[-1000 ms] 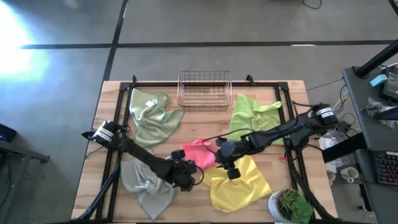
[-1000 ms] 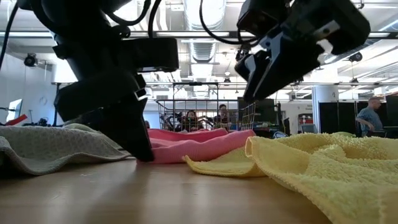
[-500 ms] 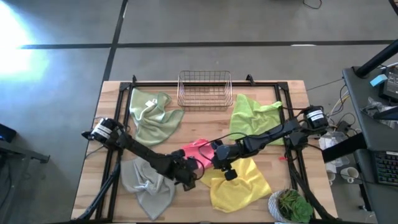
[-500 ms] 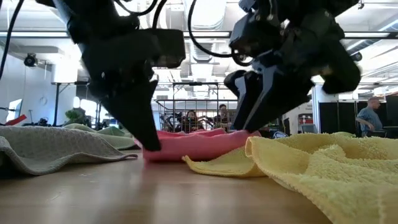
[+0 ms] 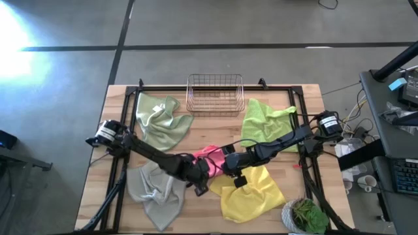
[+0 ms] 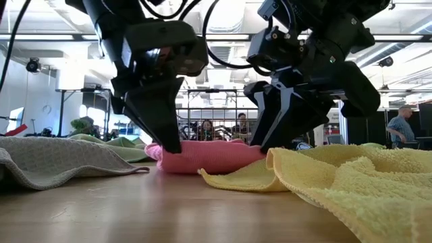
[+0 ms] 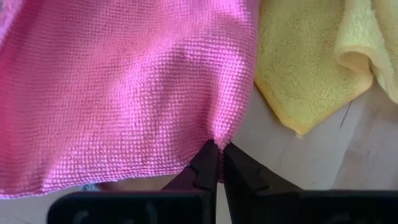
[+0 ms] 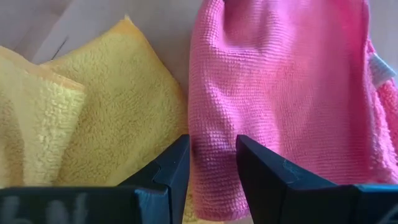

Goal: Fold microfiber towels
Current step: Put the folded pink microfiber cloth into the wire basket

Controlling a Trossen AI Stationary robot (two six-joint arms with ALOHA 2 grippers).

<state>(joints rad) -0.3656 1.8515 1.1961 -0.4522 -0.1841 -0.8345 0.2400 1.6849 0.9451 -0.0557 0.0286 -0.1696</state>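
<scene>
Both claws have closed in, seemingly bunching the pink towel (image 6: pixel 202 156).

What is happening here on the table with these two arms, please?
Both arms are working on the pink microfiber towel at the middle of the wooden table. The left gripper is shut on one edge of it. The right gripper is open, its fingers straddling another edge. The pink towel is bunched, not yet folded. The yellow microfiber towel lies crumpled beside it.
</scene>
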